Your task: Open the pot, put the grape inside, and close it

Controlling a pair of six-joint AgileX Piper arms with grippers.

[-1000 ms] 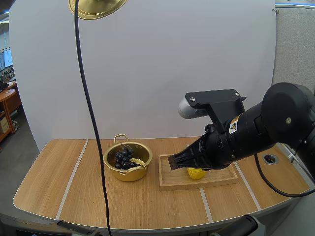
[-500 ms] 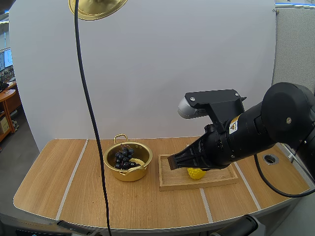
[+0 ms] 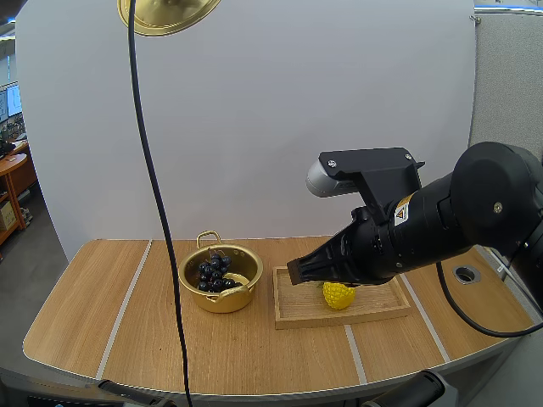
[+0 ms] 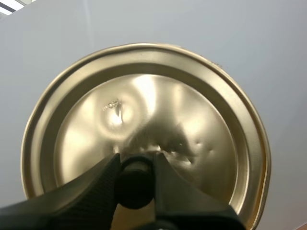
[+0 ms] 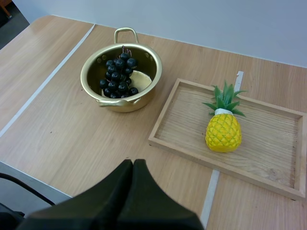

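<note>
A gold pot stands open on the table, with a bunch of dark grapes lying inside it. High above the table's left side hangs the gold lid. My left gripper is shut on the lid's black knob. My right gripper hovers above the wooden tray's left end, to the right of the pot, its fingers lying together with nothing between them.
A wooden tray lies to the right of the pot, and a yellow toy pineapple stands in it. A round hole sits in the table's right end. Bare wood lies to the left of the pot.
My right arm has risen a little over the tray, uncovering more of the pineapple. The lid and the pot with grapes have not moved.
</note>
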